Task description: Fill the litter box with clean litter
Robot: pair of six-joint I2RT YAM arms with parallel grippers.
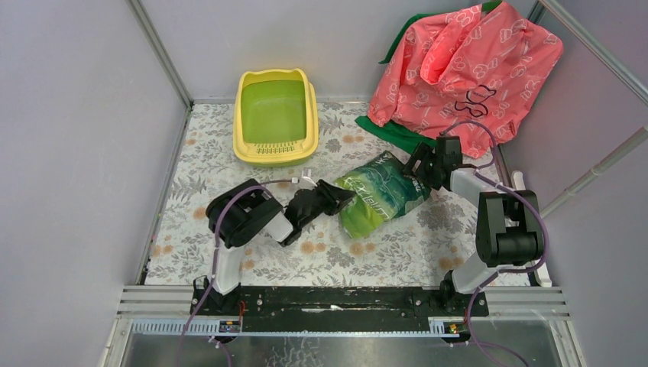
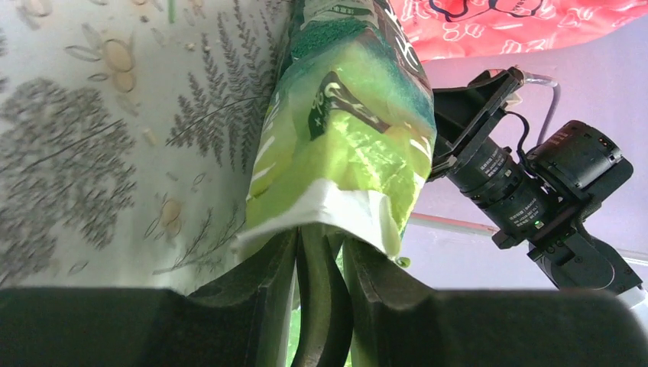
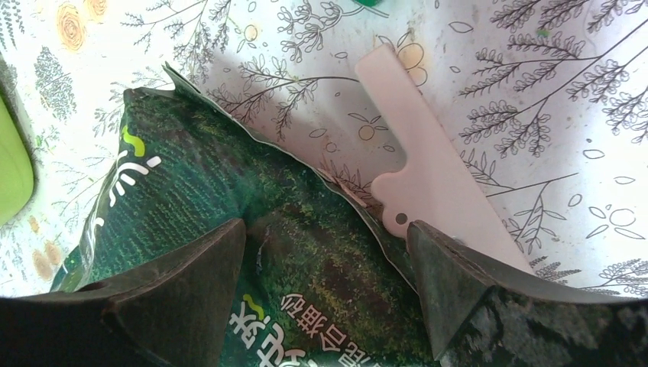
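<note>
- Top external view: the litter box [image 1: 275, 145] sits at the upper left middle of the frame, on the flowery desk [image 1: 199, 160], by the back wall. It is yellow outside and green inside, with its slotted lip on the near side.
- A shiny green bag [image 1: 382, 197] lies on the desk in the middle of the frame, well apart from the litter box.
- The left gripper [image 1: 345, 195] is at the left end of the bag. In the left wrist view it [image 2: 321, 245] is clenched on the bag's pale folded edge.
- The right gripper [image 1: 416, 164] is at the upper right end of the bag. In the right wrist view it [image 3: 328, 225] is released, its two fingers [image 3: 191, 290] wide apart over the dark green bag.
- A white flat strip [image 3: 428, 176] lies on the desk just beside that bag corner.
- A pink crumpled sheet [image 1: 466, 69] fills the upper right.
</note>
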